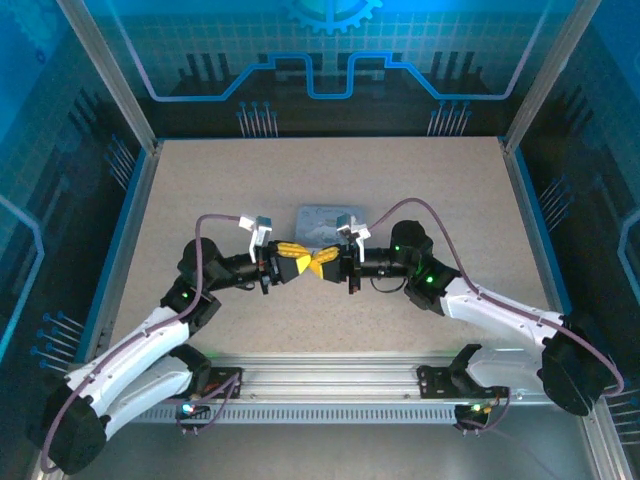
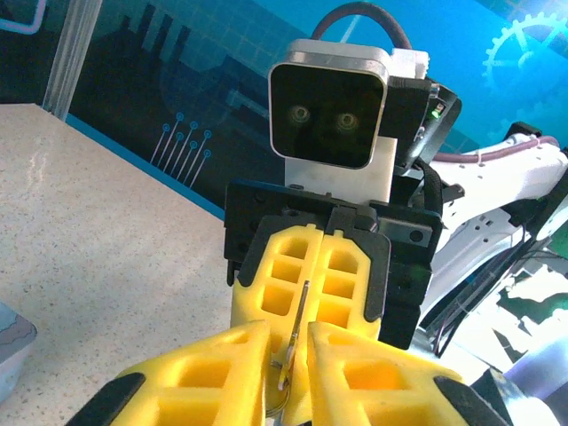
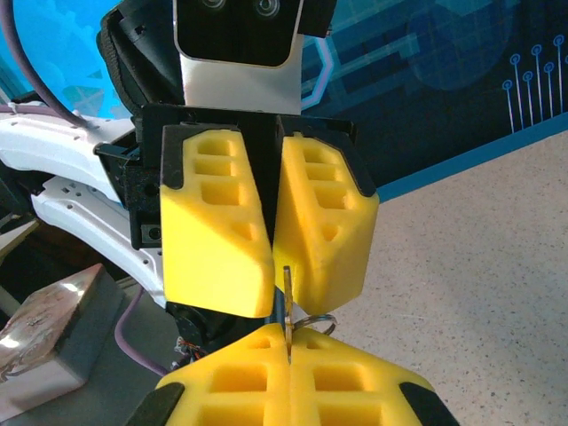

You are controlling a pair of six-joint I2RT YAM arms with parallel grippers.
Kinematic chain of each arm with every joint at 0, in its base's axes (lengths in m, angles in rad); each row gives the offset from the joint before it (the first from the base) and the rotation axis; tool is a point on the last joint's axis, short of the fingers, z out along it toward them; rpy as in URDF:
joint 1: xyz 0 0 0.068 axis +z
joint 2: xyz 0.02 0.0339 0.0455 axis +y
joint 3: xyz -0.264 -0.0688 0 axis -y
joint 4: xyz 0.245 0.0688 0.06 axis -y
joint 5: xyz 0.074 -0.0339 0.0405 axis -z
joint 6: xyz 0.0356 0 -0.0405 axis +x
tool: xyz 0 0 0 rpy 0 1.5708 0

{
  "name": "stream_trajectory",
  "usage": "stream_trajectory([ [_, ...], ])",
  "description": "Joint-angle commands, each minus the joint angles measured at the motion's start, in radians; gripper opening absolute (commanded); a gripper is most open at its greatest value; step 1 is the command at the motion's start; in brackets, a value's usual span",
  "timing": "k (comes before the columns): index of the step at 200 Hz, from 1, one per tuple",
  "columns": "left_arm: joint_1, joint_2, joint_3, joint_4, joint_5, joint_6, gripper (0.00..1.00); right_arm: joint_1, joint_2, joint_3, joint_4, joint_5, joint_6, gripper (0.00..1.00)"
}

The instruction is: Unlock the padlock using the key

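Handover of the key [image 3: 287,302], in mid-air above the bench [image 1: 450,200]. The right gripper [image 3: 288,344] is clamped tight on the key. The blade stands up into the narrow slit between the nearly closed fingers of the left gripper [image 3: 276,300]. No padlock is to be seen there. A silvery loop [image 3: 318,321] lies just beside the key. Good practice: keep the key steady, close slowly, release only once the other gripper holds it.

Yellow pocketed fingers [image 3: 213,231]: matt moulded plastic, smooth faces. Thin metal key [image 3: 287,300] at fingertips: dull sheen. Beige speckled tabletop [image 3: 497,284] below tool: matt, fine-grained.
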Motion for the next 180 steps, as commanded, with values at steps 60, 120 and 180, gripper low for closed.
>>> stream_trajectory([
  [60, 0.002, 0.015, 0.015, -0.029, 0.074, 0.011, 0.03, -0.017, -0.009, 0.023, 0.016, -0.019, 0.003, 0.0],
  [120, 0.002, 0.041, 0.03, -0.053, 0.106, 0.034, 0.0, -0.019, 0.002, 0.042, -0.021, -0.032, -0.014, 0.0],
  [180, 0.002, 0.034, 0.071, -0.188, 0.046, 0.104, 0.0, -0.019, -0.017, 0.074, -0.154, 0.046, -0.035, 0.31],
])
